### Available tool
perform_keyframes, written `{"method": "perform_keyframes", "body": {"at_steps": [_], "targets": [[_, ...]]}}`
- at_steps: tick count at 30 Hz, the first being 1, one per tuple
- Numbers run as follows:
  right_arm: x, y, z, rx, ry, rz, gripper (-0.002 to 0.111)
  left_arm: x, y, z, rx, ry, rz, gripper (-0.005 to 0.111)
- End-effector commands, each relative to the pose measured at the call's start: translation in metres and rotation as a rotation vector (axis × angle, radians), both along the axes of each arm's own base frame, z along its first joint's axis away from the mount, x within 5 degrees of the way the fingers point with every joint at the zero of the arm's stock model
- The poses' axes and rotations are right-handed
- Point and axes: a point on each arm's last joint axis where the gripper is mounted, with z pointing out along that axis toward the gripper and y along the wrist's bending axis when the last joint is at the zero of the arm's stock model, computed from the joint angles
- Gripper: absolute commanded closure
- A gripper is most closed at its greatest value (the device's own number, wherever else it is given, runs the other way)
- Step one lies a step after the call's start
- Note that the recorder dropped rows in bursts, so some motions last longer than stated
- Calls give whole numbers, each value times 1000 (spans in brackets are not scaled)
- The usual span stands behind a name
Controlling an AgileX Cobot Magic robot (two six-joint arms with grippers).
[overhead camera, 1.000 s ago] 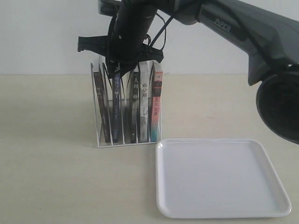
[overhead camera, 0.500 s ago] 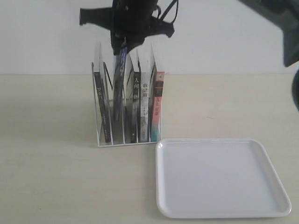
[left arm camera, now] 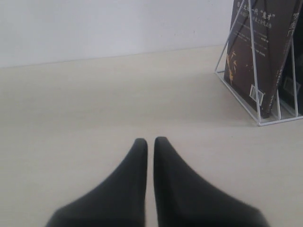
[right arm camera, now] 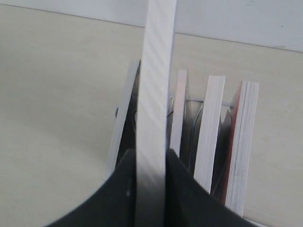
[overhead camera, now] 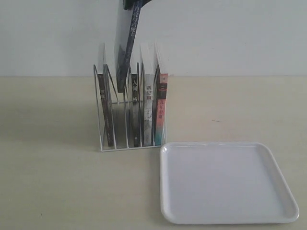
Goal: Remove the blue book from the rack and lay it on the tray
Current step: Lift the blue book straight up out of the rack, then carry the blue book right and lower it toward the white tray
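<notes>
- The thin paperback blue book [overhead camera: 127, 48], dark-covered with pale characters on its spine, hangs high above the pale beige desk [overhead camera: 48, 191]. The right pincer [right arm camera: 150, 158] clamps its upper end. Its lower end sits between the tops of the upright dividers of the small white wire rack [overhead camera: 127, 129], not yet clear of them.
- In the right wrist view the black fingers [right arm camera: 120, 189] press on both covers, with the pale page edge running up between them. That pincer is drawn in narrow and holds the book.
- The step in hand looks like the lift-out. The pull should go straight up along the slot until the bottom corner is above the wires, since a sideways move now could catch a divider and drag or tip the rack.
- The book tilts a little, its top leaning towards the tray side. A firm grip matters, because a thin paperback can pivot or slip between the pads.
- Next, the book needs carrying over the flat, glossy white tray [overhead camera: 225, 182] and turning flat before release. The tray lies on the desk just beside the rack's front corner.
- A black-spined book, the white-grey-spined book and the pink-and-teal-spined book [overhead camera: 161, 110] stand in the slots nearer the tray and should not be knocked.
- The right arm reaches down from above. Only a dark scrap of it shows at the top edge of the exterior view.
- The left pincer [left arm camera: 150, 142] hovers low over bare desk near the rack's outer side, with its tips almost together and nothing between them.
</notes>
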Motion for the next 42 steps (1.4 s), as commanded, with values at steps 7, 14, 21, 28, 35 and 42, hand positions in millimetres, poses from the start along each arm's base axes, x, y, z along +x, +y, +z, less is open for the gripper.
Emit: {"method": "perform_keyframes", "body": {"at_steps": [7,14,21,28,35,42], "targets": [[-2,-3,9,0,-47,-1,108,0,0,3,-1,-22,2,102],[-15,-14,32,9,-106,32,108,0,0,3,-1,-22,2,102],[-62,-53,99,42,-294,99,108,0,0,3,-1,-22,2,102],[-105,-102,150,34,-480,52,108,0,0,3,-1,-22,2,102],[-133,-155,171,7,-559,-63,108,0,0,3,-1,-22,2,102],[-144,-206,116,-139,-379,-283,108,0,0,3,-1,-22,2,102]]}}
